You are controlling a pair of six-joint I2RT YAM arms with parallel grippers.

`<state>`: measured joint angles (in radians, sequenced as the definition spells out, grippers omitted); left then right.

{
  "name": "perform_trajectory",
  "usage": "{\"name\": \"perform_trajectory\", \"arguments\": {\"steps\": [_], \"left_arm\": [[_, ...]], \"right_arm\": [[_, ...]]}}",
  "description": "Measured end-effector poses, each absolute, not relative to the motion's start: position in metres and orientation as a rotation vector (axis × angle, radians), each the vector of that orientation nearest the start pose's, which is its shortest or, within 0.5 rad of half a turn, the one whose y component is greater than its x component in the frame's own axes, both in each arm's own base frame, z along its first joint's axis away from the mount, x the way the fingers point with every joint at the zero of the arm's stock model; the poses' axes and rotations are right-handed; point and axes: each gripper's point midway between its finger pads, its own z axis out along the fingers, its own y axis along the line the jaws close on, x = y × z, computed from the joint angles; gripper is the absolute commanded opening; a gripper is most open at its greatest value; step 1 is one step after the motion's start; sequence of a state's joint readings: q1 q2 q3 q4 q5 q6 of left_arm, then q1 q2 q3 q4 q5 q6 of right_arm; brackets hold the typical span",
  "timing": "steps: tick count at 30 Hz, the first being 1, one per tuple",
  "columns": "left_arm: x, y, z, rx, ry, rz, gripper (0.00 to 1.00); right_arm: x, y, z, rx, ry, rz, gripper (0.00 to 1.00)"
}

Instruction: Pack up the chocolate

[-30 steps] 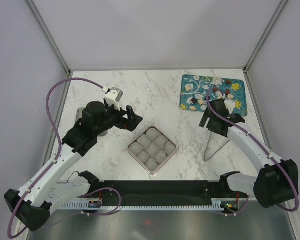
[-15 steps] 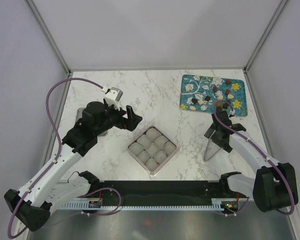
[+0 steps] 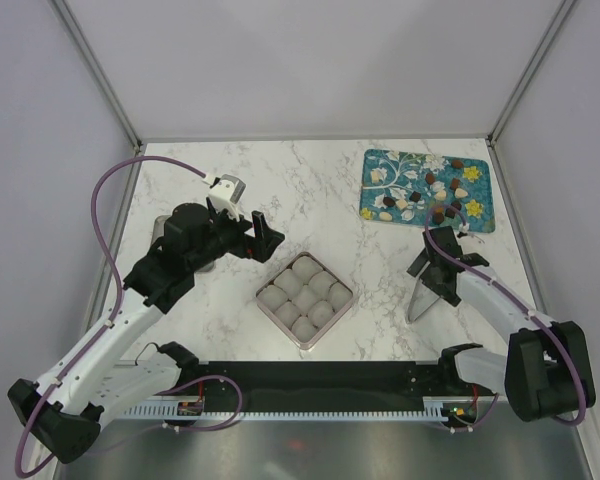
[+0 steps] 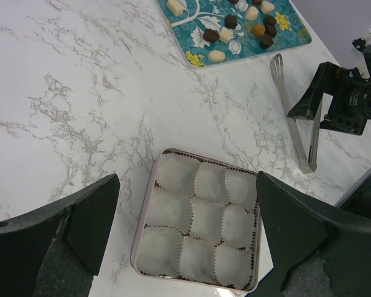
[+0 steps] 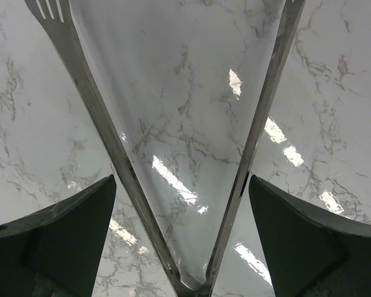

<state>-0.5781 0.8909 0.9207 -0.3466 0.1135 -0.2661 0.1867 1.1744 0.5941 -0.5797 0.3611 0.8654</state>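
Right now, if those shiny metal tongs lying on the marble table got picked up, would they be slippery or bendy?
Probably slippery: the shiny V-shaped steel tongs look polished and mirror the lights. Likely stiff along each arm yet springy at the joined end, since the arms splay wide apart. Lying flat on the white marble table, they seem unlikely to roll.

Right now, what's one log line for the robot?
left gripper: open, by cups | right gripper: open, over tongs | chocolates: on mat | cups: empty
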Motion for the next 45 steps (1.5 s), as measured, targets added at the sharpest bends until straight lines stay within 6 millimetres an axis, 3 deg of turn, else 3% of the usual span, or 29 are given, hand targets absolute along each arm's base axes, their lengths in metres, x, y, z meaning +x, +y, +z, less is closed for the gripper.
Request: {"name": "perform_trajectory", "arguments": {"steps": [9,14,21,24,28,35,40,45], "left_arm": [[0.251,-0.199,0.27,0.378,1.908,-0.672,1.0],[0.25,-0.199,0.272,0.375,1.905,-0.67,1.0],[0.25,-0.198,0.274,0.374,1.898,-0.671,1.0],[0.25,-0.197,0.274,0.372,1.898,-0.669,0.99],[0.251,-0.196,0.273,0.365,1.898,-0.66,0.99],[0.253,-0.195,0.272,0.357,1.904,-0.647,0.99],[0.255,-0.196,0.267,0.358,1.92,-0.643,0.98],[0.256,-0.197,0.263,0.36,1.933,-0.639,0.98]], "right_arm": [[0.229,0.007,0.014,0.958,2.462,-0.205,0.94],[0.232,0.004,0.013,0.943,2.448,-0.215,0.91],[0.238,0.004,0.015,0.906,2.415,-0.192,0.68],[0.233,0.008,0.02,0.876,2.439,-0.16,0.66],[0.229,0.012,0.044,0.807,2.457,-0.116,0.61],[0.247,0.04,0.12,0.652,2.4,0.128,0.57],[0.272,0.046,0.167,0.519,2.424,0.122,0.56],[0.289,0.045,0.195,0.404,2.421,0.087,0.55]]}}
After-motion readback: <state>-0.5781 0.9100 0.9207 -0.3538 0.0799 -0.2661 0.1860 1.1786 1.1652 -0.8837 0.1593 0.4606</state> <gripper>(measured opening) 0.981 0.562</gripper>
